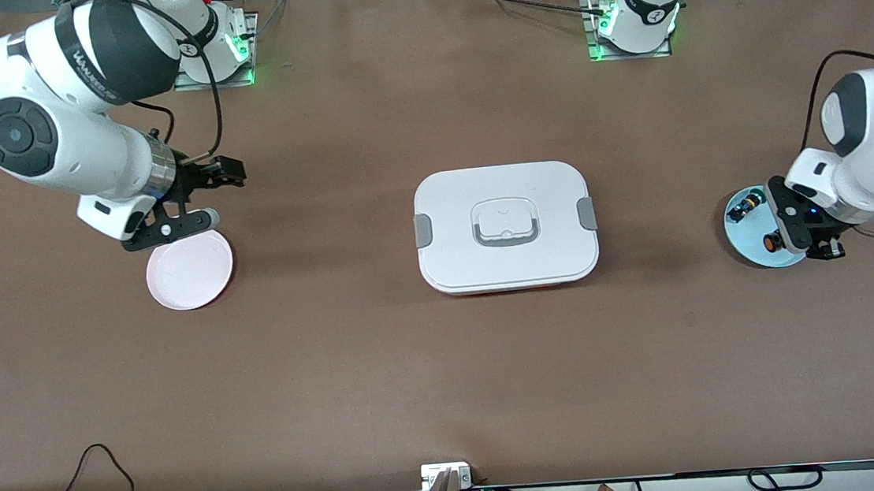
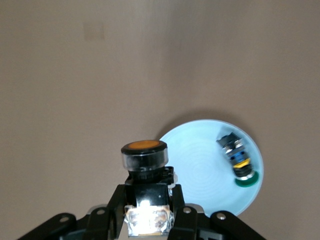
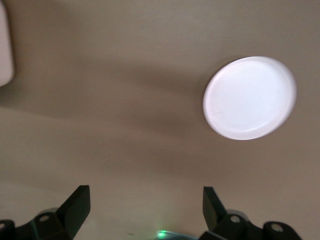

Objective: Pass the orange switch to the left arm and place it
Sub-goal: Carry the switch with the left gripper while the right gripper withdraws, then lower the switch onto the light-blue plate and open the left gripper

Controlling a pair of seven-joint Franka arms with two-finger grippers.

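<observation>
Left gripper, raised over the pale blue round plate at the left arm's end of the brown matte table, pinches the orange switch by its black body; the long axis lies crosswise to the fingers, the round orange cap sticking out sideways. A second switch with a green cap lies on that plate, toward 2 o'clock of its centre in the left wrist view. The smooth white rounded-rectangular box sits mid-table. Right gripper, fingers spread, hovers by the glossy pink-white round plate.
</observation>
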